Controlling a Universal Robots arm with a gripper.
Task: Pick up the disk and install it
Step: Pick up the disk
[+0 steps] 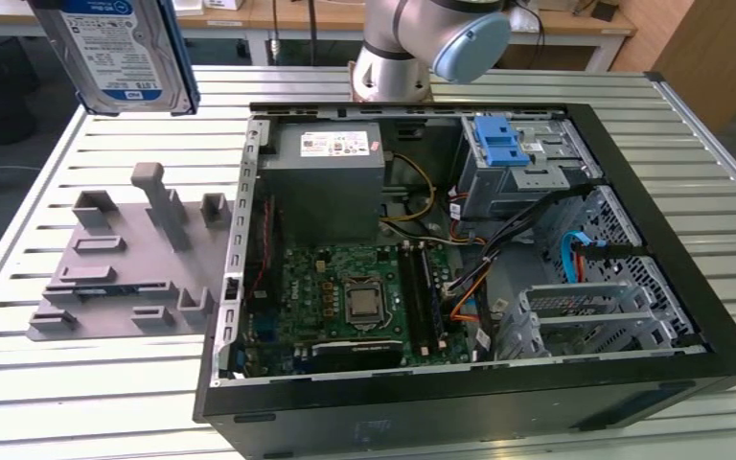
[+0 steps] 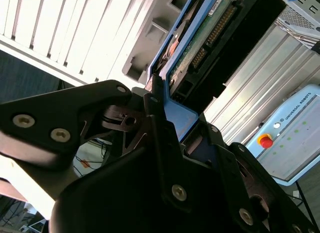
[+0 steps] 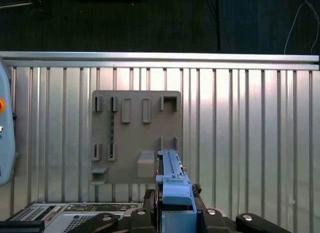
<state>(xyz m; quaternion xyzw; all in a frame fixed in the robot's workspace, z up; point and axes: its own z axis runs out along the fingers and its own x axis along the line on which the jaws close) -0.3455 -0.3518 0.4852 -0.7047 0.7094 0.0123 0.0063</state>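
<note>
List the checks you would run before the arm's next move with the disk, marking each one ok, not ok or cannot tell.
1. Grip: ok. The gripper is shut on the disk, clamping its blue bracket.
2. Disk lifted off the grey fixture plate: ok, it hangs in the air above the table.
3. Computer case open: ok, no panel covers the inside.
4. Drive cage with the blue latch free to take a disk: cannot tell.
5. Black cables clear of the cage: not ok, they run right beside it.
</note>
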